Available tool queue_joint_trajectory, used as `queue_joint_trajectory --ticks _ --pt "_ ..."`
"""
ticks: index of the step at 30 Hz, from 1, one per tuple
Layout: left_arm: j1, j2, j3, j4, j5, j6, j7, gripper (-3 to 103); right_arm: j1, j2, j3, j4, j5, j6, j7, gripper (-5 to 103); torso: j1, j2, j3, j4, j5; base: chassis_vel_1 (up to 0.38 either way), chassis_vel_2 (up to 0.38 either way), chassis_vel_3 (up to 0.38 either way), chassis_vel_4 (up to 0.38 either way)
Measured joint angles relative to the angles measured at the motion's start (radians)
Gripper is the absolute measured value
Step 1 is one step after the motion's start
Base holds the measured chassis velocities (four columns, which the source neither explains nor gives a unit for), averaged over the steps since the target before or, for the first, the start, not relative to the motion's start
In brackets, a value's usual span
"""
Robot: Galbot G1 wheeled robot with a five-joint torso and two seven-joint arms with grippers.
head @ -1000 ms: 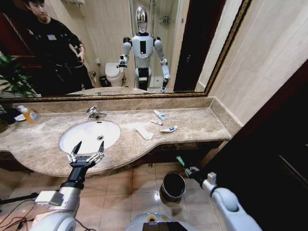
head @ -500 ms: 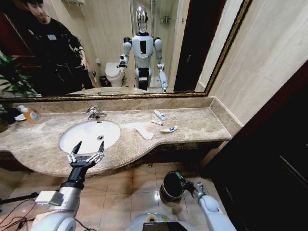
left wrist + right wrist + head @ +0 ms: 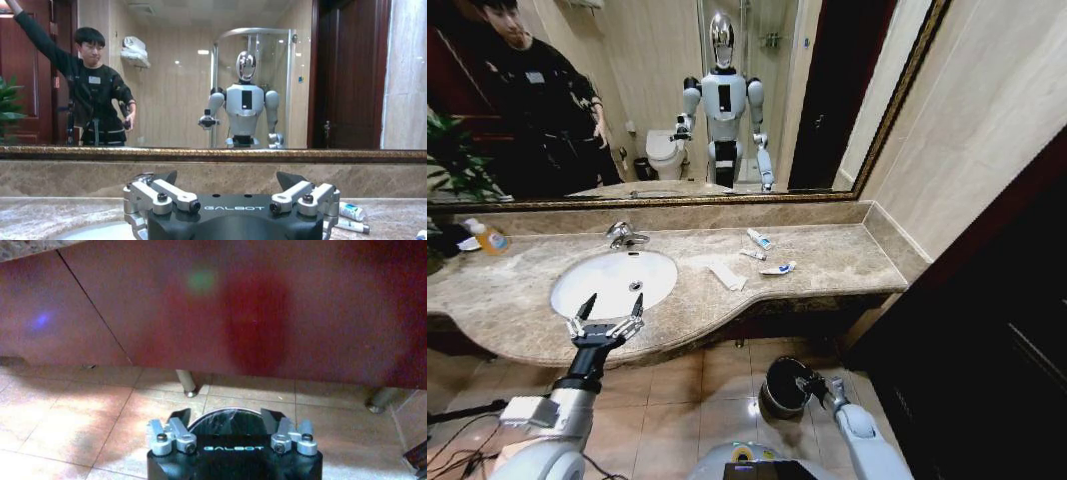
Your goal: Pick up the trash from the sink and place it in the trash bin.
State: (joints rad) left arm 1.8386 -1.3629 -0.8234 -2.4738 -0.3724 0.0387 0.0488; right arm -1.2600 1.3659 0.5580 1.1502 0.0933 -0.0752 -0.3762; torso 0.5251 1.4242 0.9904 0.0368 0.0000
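The white oval sink (image 3: 577, 285) is set in a beige marble counter. Trash lies on the counter beside the basin: white tubes (image 3: 759, 238) (image 3: 777, 268) and a flat paper wrapper (image 3: 727, 275). Two tubes (image 3: 350, 211) also appear in the left wrist view. My left gripper (image 3: 612, 303) (image 3: 227, 177) hovers open over the sink's front rim, holding nothing. On the floor stands the dark trash bin (image 3: 783, 385) (image 3: 223, 421). My right gripper (image 3: 809, 382) (image 3: 224, 413) hangs open at the bin's rim, nothing between its fingers.
A chrome tap (image 3: 624, 235) stands behind the basin, and a soap bottle (image 3: 489, 238) sits at the counter's far left. The dark wooden cabinet front (image 3: 200, 315) rises just behind the bin. A mirror spans the wall, and a dark door flanks the right.
My right arm has dropped from beside the counter edge down to the bin. The small green piece seen at its fingers a second ago no longer shows. The left arm is still.
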Motion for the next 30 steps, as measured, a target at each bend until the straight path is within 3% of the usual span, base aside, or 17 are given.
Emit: queue_joint_trajectory --ticks 2,4,5,10,19,30 --pt "0.000 0.000 0.000 0.000 0.000 0.000 0.000 100 -0.001 -0.002 0.000 0.000 0.003 0.000 0.000 82 0.000 0.000 0.000 0.0000 0.0000 0.000 0.000 0.000 0.000" --pt "0.000 0.000 0.000 0.000 0.000 0.000 0.000 100 -0.001 -0.002 0.000 -0.001 0.004 0.000 0.000 82 0.000 0.000 0.000 0.0000 0.0000 0.000 0.000 0.000 0.000" --pt "0.000 0.000 0.000 0.000 0.000 0.000 0.000 100 -0.001 -0.002 0.000 -0.001 0.005 0.000 0.000 91 0.000 0.000 0.000 0.0000 -0.0001 0.000 0.000 0.000 0.000" --pt "0.000 0.000 0.000 0.000 0.000 0.000 0.000 100 -0.002 -0.001 0.000 0.000 0.008 0.000 0.000 100 0.000 0.000 0.000 0.0000 0.0000 0.000 0.000 0.000 0.000" --pt "0.000 0.000 0.000 0.000 0.000 0.000 0.000 100 -0.009 -0.003 0.002 0.025 0.011 -0.002 -0.001 100 0.000 0.000 0.000 0.0000 0.0002 0.000 0.000 0.000 0.000" --pt "0.000 0.000 0.000 0.000 0.000 0.000 0.000 100 -0.142 -0.138 0.031 0.382 0.141 0.054 -0.012 100 0.000 0.000 0.000 0.0000 0.0000 0.000 0.000 0.000 0.000"
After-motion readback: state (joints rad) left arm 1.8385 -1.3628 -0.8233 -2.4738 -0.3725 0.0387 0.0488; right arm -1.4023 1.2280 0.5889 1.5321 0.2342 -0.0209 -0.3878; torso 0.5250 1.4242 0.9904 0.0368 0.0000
